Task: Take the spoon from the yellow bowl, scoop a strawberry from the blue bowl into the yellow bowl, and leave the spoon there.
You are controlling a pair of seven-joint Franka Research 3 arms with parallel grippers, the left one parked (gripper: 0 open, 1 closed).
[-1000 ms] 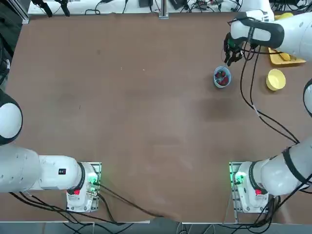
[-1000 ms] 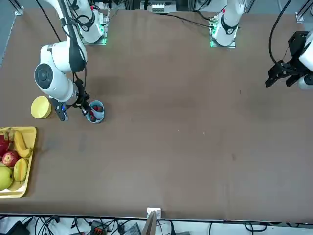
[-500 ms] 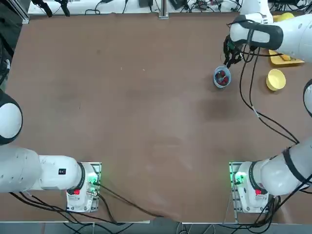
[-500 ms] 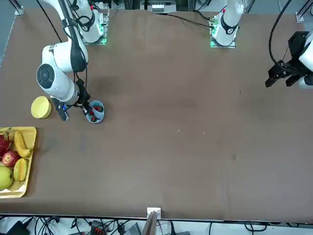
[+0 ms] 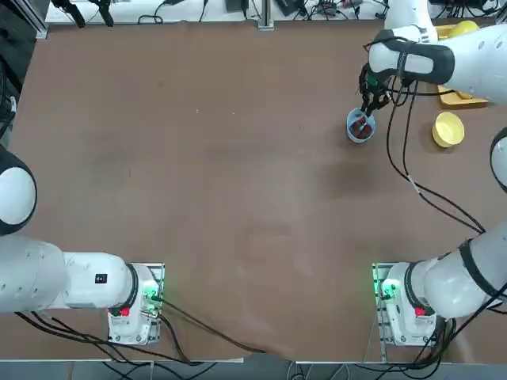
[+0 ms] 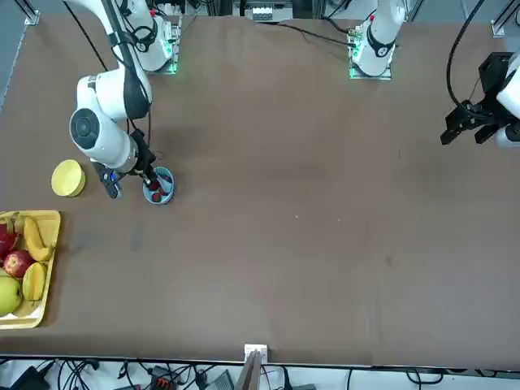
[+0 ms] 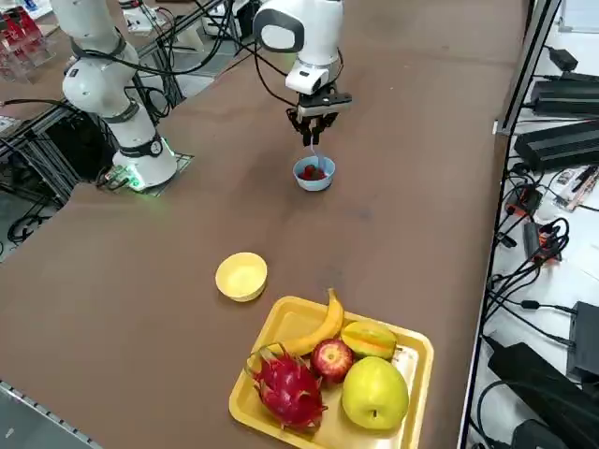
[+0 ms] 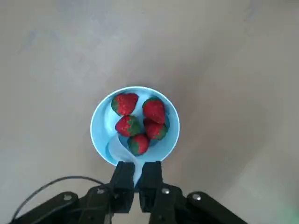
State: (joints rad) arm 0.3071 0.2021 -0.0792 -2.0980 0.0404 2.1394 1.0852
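Note:
My right gripper [image 8: 136, 183] hangs just above the near rim of the blue bowl [image 8: 100, 131] and is shut on the handle of the pale spoon [image 8: 120, 150]. The spoon's scoop end is down inside the bowl, against one of several strawberries [image 8: 138, 144]. Seen from overhead, the gripper [image 5: 367, 103] is just behind the blue bowl [image 5: 360, 127], and the yellow bowl [image 5: 448, 129] stands empty to its right. From the side, the gripper [image 7: 314, 129] points straight down over the blue bowl [image 7: 314, 174], with the yellow bowl [image 7: 241, 276] nearer the camera.
A rectangular yellow fruit tray [image 7: 416, 351] with a banana, apples and a dragon fruit sits near the table's right edge, beyond the yellow bowl. The arm's black cable [image 5: 412, 170] loops over the table between the two bowls.
My right gripper has moved a little left and down toward the blue bowl, keeping the spoon's tip in it among the strawberries. Both bowls stayed in place.

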